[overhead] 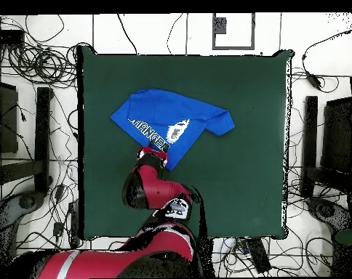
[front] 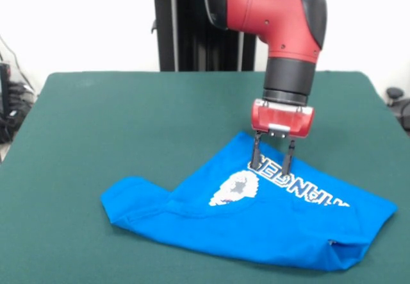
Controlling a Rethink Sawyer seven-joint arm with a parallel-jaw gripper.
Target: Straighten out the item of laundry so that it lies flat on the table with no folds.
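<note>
The bright blue T-shirt (front: 269, 217) lies crumpled on the green table (front: 128, 117), toward the front right in the front view. Part of its white print and lettering shows, and the cloth is folded over itself with one sleeve sticking out to the left. My gripper (front: 271, 168) points down at a slant over the shirt's back edge. Its fingers stand open with their tips at or just above the lettering, and no cloth is between them. In the overhead view the shirt (overhead: 164, 116) sits in the table's (overhead: 244, 182) upper left, and the gripper (overhead: 153, 151) is at its lower edge.
Cables, stands and dark equipment (overhead: 33, 138) surround the table on the floor. A black wheeled base (front: 400, 104) sits past the right edge in the front view.
</note>
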